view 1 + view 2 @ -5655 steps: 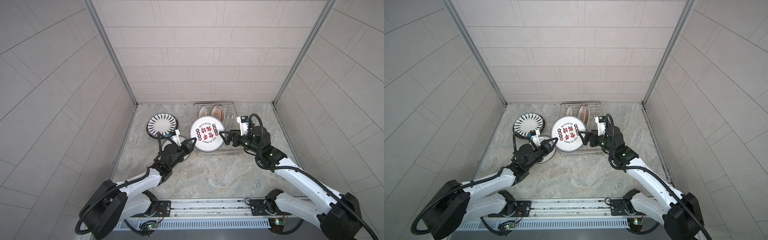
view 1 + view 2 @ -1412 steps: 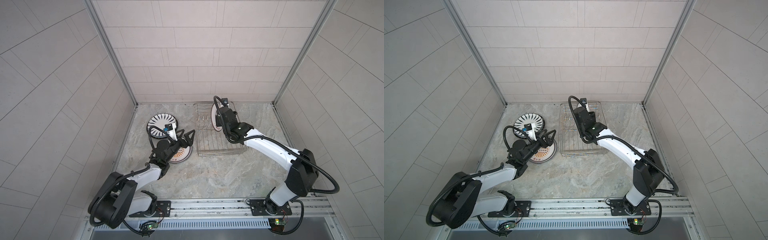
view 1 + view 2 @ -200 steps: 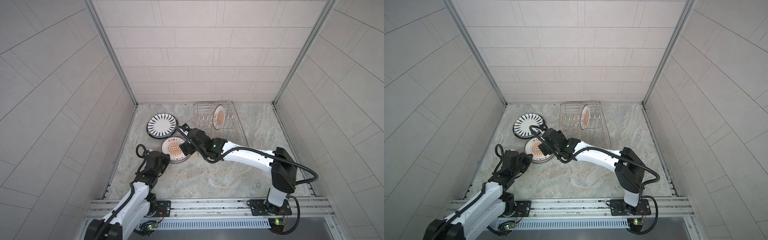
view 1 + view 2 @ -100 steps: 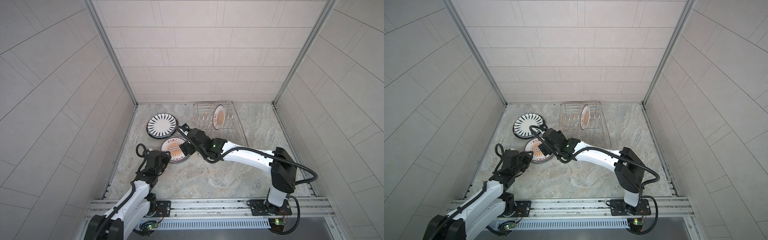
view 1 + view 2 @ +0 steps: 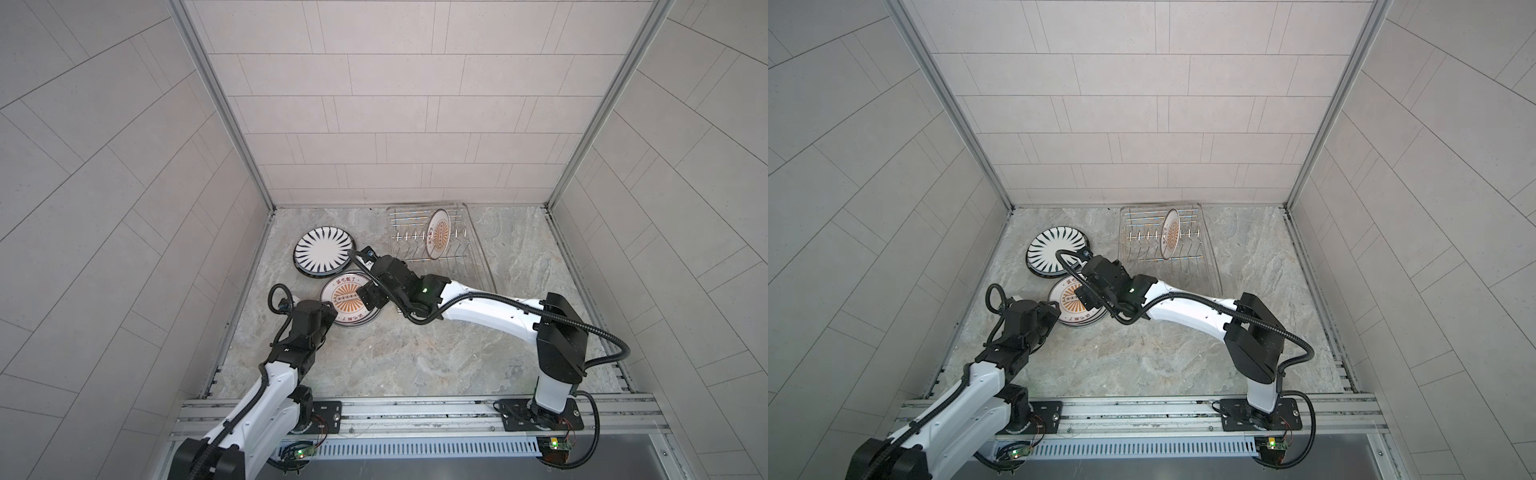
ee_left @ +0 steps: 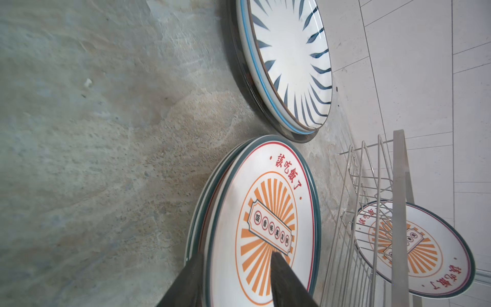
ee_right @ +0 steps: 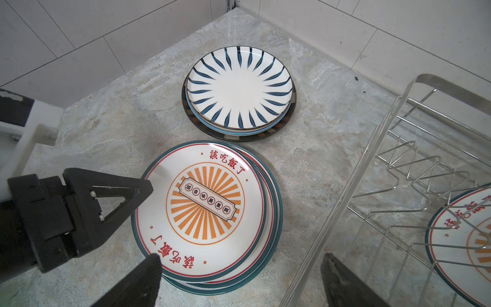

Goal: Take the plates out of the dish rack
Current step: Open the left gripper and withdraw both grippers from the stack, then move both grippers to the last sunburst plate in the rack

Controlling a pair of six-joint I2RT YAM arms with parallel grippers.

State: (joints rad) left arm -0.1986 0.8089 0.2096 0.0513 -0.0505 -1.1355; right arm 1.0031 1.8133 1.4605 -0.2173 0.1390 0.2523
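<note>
The rack [image 5: 405,237] sits against the back edge of the surface [image 5: 415,353], a little right of the middle. One sunburst plate [image 5: 438,232] stands on edge between the prongs in its back half, leaning. The other plates lie flat outside the rack, toward the left edge. A striped plate [image 5: 324,251] lies near the back-left corner on top of a dark-rimmed plate [image 7: 233,138]. Just in front of it is a sunburst stack [image 5: 343,299]; its top plate shows orange rays and red lettering and rests on at least two green-rimmed ones set slightly askew. The left claw [image 5: 330,318] is at the stack's near-left rim. In the left wrist view its jaws stand part-way apart, one finger [image 6: 287,281] above the top plate and the other low beside the stack's edge, with the rim between them. Whether they press on the rim I cannot tell. The right claw [image 5: 368,297], stretched in from the right, hangs over the stack's right side, between stack and rack. In the right wrist view its fingers [image 7: 143,279] are spread wide and grip nothing.
</note>
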